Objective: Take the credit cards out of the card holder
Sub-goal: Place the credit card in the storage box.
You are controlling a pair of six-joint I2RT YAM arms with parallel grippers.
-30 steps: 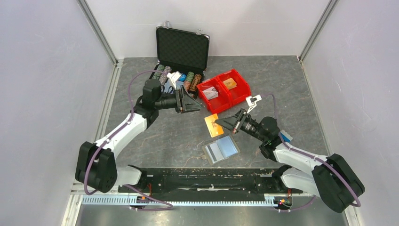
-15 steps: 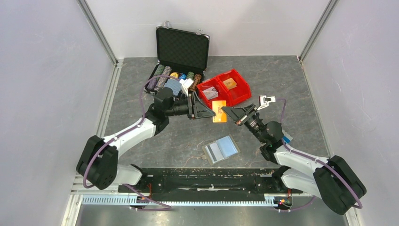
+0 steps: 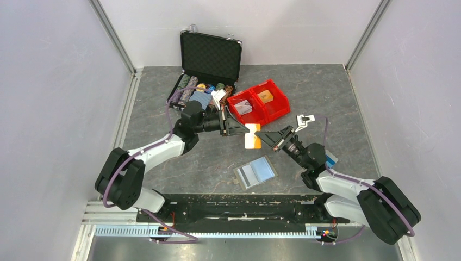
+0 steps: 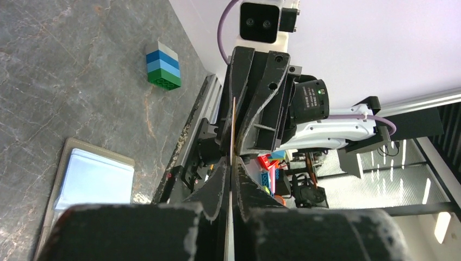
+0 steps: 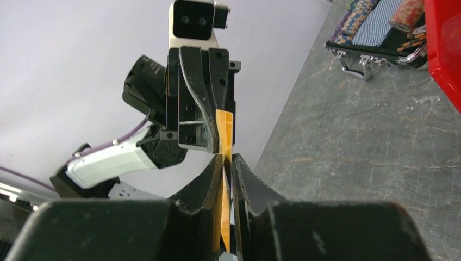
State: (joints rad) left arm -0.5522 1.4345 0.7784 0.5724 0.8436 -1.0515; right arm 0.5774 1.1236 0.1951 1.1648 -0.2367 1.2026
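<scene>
The orange card [image 3: 251,136] is hanging in the air between my two claws, apart from the card holder [image 3: 255,173], which is lying open on the table [image 3: 326,98] near my bases. My right claw [image 3: 259,135] is letting go of one edge and my left claw [image 3: 244,132] is clamping the opposite edge, which I am judging to be a hand-over. So one card is out; whether others are sitting in the holder I cannot tell. A second ago the card was riding lower, close to the holder, with my left claw back by the poker case [image 3: 211,54] — now both are meeting at it
</scene>
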